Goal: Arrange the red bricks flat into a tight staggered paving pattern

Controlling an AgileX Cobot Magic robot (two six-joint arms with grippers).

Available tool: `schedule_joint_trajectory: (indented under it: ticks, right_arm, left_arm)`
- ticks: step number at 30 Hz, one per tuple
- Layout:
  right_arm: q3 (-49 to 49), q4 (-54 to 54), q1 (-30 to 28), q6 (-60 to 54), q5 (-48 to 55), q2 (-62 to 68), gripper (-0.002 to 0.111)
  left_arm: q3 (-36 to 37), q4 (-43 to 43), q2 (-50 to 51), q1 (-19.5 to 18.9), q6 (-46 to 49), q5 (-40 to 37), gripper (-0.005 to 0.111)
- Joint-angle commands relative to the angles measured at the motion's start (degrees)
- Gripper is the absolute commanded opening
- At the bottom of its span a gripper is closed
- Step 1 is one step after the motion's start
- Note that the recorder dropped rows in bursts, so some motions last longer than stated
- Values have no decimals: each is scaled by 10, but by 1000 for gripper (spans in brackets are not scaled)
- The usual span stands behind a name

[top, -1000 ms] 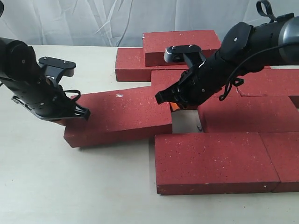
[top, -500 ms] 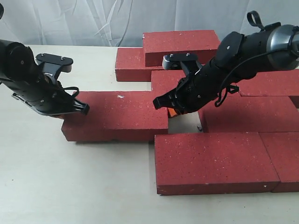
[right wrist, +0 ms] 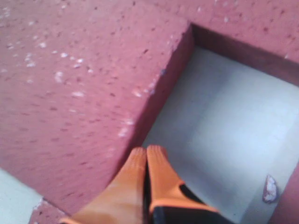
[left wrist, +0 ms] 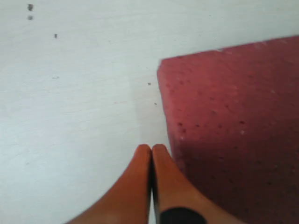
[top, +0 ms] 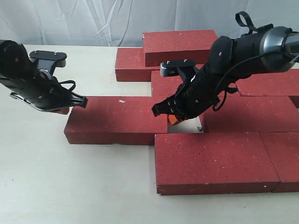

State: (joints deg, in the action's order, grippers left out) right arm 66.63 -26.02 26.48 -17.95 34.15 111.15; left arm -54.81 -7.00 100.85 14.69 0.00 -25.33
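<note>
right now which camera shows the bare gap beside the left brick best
The right wrist view: the gap fills much of the picture, with the red bricks bordering it. The exterior view shows it small and partly covered by the right gripper. The left wrist view shows none of it, only a brick corner.
</note>
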Motion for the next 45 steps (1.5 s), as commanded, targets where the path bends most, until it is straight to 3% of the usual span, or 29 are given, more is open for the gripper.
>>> schedule_joint_trajectory:
  ticks: [1, 5, 16, 28, 37, 45]
  right_arm:
    - [0, 43, 2, 43, -4, 0, -1]
    - [0, 62, 2, 62, -5, -1, -1]
    - [0, 63, -3, 84, 0, -75, -1]
    - [0, 43, -135, 116, 53, -161, -1]
    - [0, 20, -138, 116, 51, -162, -1]
    - [0, 20, -138, 116, 49, -162, -1]
  left_arm:
    - [2, -10, 0, -26, 0, 3, 0]
    - [2, -13, 0, -44, 0, 2, 0]
    - [2, -25, 0, -45, 0, 4, 0]
    - [2, -55, 31, -45, 0, 6, 0]
    - [-3, -121, 74, -42, 22, 3, 0]
    - [-4, -282, 80, -42, 172, -18, 0]
